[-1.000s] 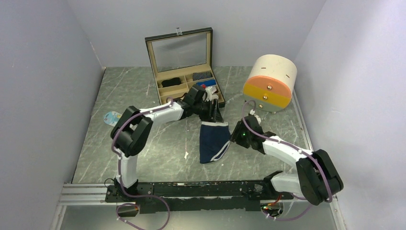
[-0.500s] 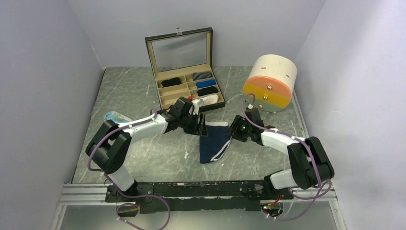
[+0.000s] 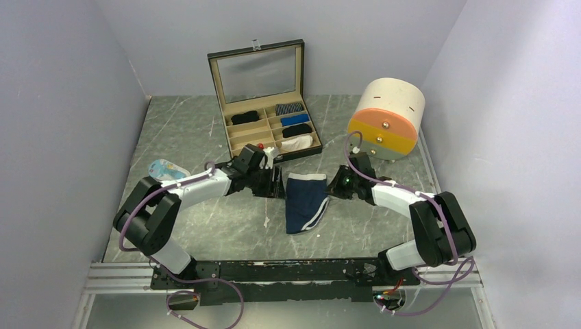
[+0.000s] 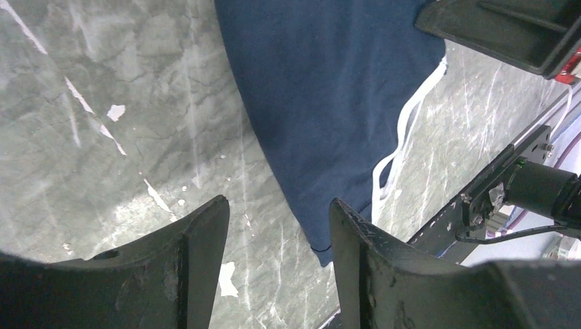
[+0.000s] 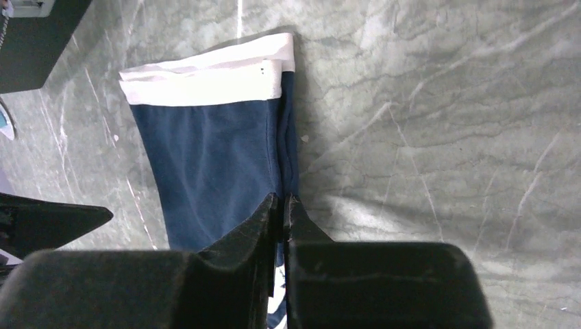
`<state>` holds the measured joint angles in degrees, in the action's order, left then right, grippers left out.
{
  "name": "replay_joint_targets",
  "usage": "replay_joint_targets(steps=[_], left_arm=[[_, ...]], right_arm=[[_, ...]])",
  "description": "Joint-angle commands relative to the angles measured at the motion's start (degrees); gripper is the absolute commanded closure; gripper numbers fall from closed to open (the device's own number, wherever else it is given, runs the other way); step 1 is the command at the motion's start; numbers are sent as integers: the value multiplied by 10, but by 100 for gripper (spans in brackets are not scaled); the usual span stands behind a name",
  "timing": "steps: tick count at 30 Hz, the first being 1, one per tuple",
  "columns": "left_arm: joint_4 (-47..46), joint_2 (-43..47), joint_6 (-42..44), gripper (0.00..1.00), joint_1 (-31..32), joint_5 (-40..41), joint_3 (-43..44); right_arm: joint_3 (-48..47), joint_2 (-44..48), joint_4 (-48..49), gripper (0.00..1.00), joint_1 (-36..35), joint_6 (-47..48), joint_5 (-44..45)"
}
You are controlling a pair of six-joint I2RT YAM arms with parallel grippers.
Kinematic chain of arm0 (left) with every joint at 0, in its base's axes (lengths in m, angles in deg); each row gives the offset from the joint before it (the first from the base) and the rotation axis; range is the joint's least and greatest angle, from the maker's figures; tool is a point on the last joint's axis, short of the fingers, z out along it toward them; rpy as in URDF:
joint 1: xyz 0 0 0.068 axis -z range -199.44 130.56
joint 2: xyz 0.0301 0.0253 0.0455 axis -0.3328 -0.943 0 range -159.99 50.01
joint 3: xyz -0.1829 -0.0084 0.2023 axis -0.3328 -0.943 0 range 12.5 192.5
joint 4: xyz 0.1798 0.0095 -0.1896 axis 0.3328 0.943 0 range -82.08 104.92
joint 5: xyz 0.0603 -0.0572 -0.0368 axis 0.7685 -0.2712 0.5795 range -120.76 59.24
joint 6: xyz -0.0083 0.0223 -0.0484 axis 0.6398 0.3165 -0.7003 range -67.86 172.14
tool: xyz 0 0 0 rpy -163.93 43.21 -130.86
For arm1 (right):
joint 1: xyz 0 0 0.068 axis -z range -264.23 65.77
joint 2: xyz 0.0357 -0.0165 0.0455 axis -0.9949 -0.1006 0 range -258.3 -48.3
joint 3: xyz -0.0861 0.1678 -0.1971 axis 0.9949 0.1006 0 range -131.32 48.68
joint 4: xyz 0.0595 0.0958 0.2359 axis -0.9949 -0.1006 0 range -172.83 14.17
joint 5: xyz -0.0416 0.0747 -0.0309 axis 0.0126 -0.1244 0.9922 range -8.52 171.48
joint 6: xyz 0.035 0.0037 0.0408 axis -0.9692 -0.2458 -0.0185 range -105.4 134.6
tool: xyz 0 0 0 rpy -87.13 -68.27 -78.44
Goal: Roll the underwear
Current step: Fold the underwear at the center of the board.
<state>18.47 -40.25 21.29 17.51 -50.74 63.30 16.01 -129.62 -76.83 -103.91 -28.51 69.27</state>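
Observation:
The navy blue underwear (image 3: pixel 305 201) with white trim lies flat on the marble table, waistband toward the box. In the right wrist view its white waistband (image 5: pixel 205 79) is at the top. My right gripper (image 5: pixel 283 200) is shut on the garment's right folded edge (image 5: pixel 288 154); in the top view the right gripper (image 3: pixel 331 189) sits at the cloth's right side. My left gripper (image 3: pixel 277 184) stands open just left of the cloth. In the left wrist view the underwear's lower corner shows between the left gripper's fingertips, beside its right finger, with bare table to the left.
An open black box (image 3: pixel 238 133) with several rolled cloth bundles in its compartments stands behind the left gripper. A cream cylinder with orange and yellow drawers (image 3: pixel 386 118) sits at the back right. A small blue and white object (image 3: pixel 162 168) lies at the left.
My left gripper drew back from the box to the underwear's left edge. My right gripper moved up along the right edge and shut on it. The waistband lies as it did before.

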Motion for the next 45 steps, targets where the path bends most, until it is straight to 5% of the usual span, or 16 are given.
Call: replay_joint_targets(steps=[1, 21, 45], left_arm=[[-17, 19, -4, 40, -17, 4, -9], [2, 57, 3, 39, -141, -31, -51], [8, 76, 3, 40, -173, -46, -63]], right_arm=[[-57, 0, -35, 94, -21, -1, 42], [-361, -158, -366, 95, -299, -24, 440], [-409, -264, -317, 90, -349, -72, 381]])
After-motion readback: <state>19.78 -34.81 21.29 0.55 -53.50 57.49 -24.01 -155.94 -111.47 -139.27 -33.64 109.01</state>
